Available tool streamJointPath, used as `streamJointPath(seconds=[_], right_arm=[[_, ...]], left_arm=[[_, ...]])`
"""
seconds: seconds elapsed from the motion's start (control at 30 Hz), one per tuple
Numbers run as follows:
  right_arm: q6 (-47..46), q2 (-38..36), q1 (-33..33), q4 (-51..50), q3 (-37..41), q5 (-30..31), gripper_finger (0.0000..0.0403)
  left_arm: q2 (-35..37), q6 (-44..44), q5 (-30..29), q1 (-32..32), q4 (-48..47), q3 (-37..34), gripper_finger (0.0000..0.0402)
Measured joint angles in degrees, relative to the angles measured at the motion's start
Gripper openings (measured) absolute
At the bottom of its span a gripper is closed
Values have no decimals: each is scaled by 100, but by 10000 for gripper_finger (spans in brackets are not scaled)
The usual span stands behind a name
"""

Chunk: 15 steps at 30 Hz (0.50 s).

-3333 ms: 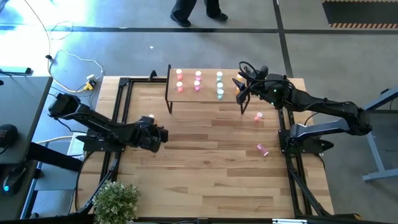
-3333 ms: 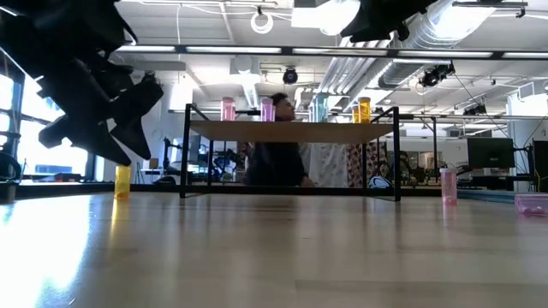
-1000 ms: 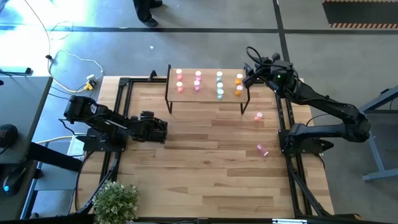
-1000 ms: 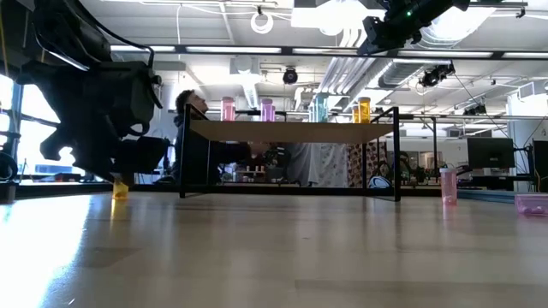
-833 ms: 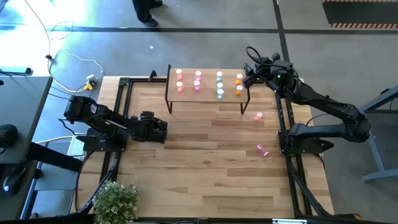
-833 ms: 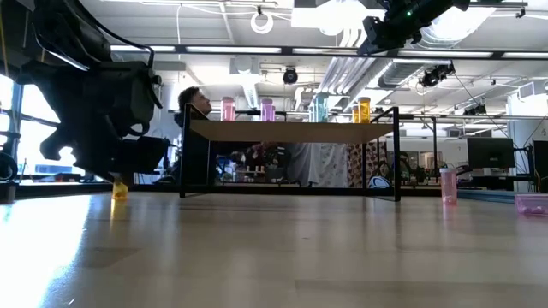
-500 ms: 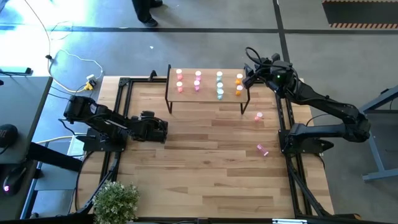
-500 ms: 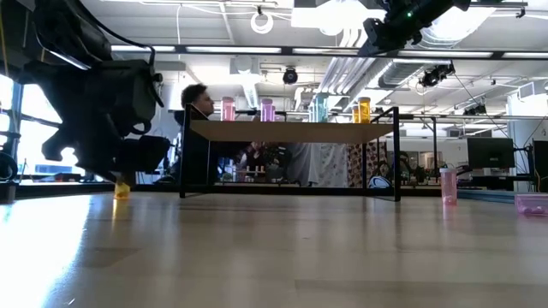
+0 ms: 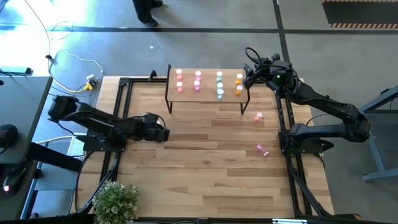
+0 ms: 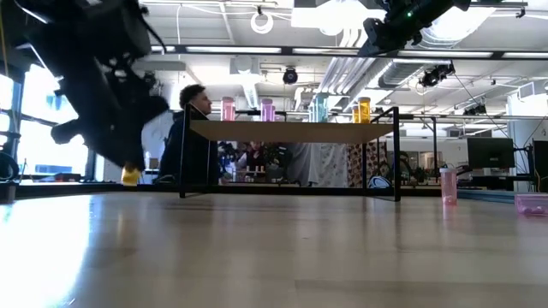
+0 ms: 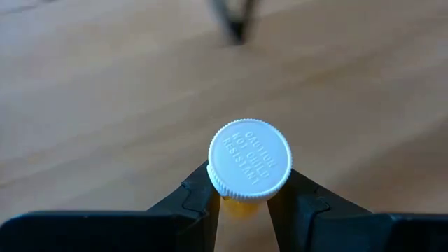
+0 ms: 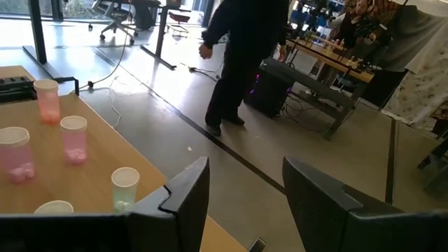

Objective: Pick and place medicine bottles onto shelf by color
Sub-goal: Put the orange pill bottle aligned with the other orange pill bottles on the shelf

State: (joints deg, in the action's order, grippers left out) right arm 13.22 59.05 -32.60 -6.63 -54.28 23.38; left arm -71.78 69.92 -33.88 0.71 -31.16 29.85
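Observation:
My left gripper (image 9: 160,130) is at the table's left side, shut on a small orange bottle (image 10: 130,176) with a white cap (image 11: 250,159). The shelf (image 9: 205,94) stands at the far middle on thin black legs. On it stand pink bottles (image 9: 179,79), teal bottles (image 9: 219,86) and orange bottles (image 9: 239,84). One pink bottle (image 9: 259,116) stands upright on the table to the right of the shelf, and another (image 9: 263,149) lies on its side nearer. My right gripper (image 9: 246,78) hangs open above the shelf's right end, with nothing between its fingers (image 12: 187,192). My left gripper pinches the orange body (image 11: 241,207) of the bottle between its two fingers, just under the white cap. The fingers slant down at it from the table's left side. The bottle hangs a little above the tabletop, cap up, clear of the wood.
A potted plant (image 9: 115,200) stands at the near left corner. Black frame rails (image 9: 121,118) run along the table's left and right sides. A person (image 10: 190,137) is in the room beyond the shelf. Bare planks (image 9: 211,162) lie between shelf and near edge.
My left gripper has risen and tipped with the orange bottle, which stood on the table and now hangs clear of it. The person behind the shelf has shifted to the left in the low view.

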Motion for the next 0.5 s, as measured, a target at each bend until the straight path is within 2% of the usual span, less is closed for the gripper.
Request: streamJointPath(seconds=[0.1, 0.2, 0.37, 0.5], right_arm=[[-169, 0, 0, 1, 0, 0, 172], [-290, 0, 2, -2, 0, -40, 172], [-954, 0, 111, -8, 2, -821, 172], [-1620, 0, 439, -45, 2, -1179, 172]], left_arm=[[516, -373, 257, 203, 361, 0, 90], [952, -1141, 482, 383, 914, 0, 90], [1490, -2550, 1063, 469, 1818, 4, 90], [1671, -3264, 1468, 418, 2433, 4, 90]])
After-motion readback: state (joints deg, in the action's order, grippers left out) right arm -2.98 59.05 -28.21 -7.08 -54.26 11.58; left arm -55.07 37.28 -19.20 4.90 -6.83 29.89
